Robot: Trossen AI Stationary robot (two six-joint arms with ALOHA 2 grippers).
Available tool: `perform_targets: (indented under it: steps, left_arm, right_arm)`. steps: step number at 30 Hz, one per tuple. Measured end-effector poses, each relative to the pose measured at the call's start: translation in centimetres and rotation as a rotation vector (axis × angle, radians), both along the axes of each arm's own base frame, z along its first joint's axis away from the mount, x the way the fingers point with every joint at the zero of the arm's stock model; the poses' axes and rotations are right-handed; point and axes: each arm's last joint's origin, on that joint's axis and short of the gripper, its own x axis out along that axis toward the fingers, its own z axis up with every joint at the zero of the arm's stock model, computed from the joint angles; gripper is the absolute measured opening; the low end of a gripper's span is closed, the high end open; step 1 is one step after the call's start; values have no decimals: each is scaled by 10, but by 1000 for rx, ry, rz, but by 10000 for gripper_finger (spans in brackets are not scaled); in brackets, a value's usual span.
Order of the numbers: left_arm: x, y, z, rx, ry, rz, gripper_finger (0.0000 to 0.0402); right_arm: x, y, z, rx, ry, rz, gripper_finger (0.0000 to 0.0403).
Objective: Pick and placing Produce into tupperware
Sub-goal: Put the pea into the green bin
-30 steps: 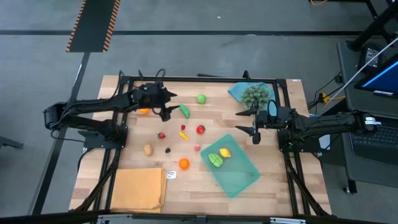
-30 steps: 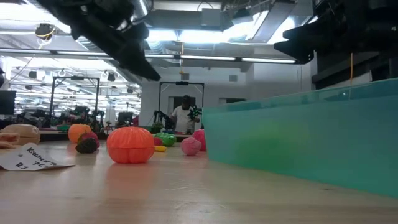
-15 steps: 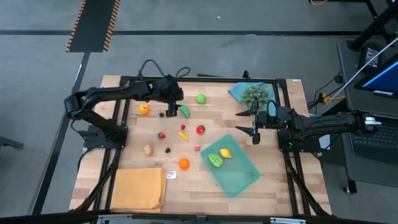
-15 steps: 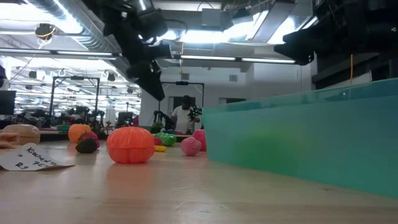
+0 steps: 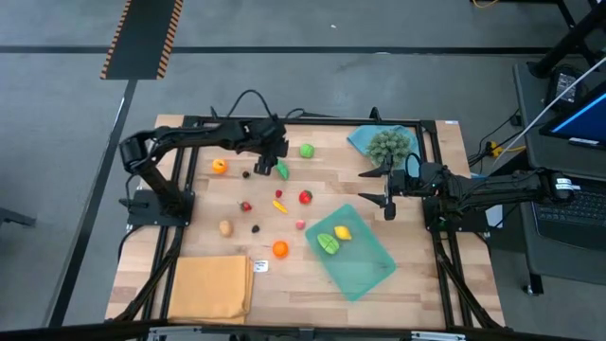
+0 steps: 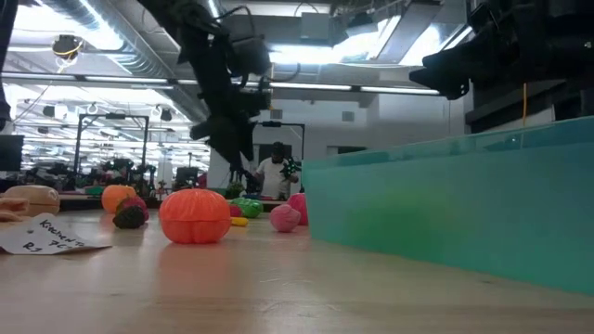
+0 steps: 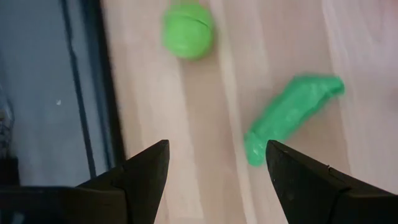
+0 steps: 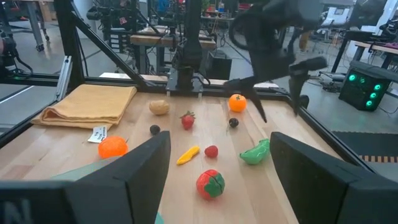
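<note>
My left end effector (image 5: 268,163) hangs open and empty over the far part of the surface (image 5: 417,284), just beside the long green vegetable (image 5: 281,170); that piece lies slantwise a little toward my right, its long axis skewed to my finger line, so I judge a wrist turn is needed. My right end effector (image 5: 388,186), open too, waits beside the tupperware (image 5: 365,270), farther from that piece; two pieces already lie inside.

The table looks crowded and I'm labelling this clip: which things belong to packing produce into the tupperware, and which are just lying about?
Part of the job:
- tupperware, already holding two pieces
- long green vegetable
- round green fruit
- orange
- left gripper, open by the green vegetable

Lying about:
- spiky green ball
- blue cloth
- orange-yellow cloth
- paper tag
</note>
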Motion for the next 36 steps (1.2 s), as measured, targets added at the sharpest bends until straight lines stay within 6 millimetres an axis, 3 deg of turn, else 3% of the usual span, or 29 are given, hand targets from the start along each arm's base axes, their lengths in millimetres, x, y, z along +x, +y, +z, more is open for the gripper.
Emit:
perform_targets:
  steps: [7,23,36]
  left_arm:
    - [3,-8,-15,5,133,-74,260]
    - [20,0,-68,-16,250,-154,260]
    - [24,-3,-73,-10,245,-152,260]
  right_arm:
    - [0,0,0,0,0,0,276]
    - [0,-1,1,-9,-6,-23,276]
    - [0,-1,1,-23,-5,-24,276]
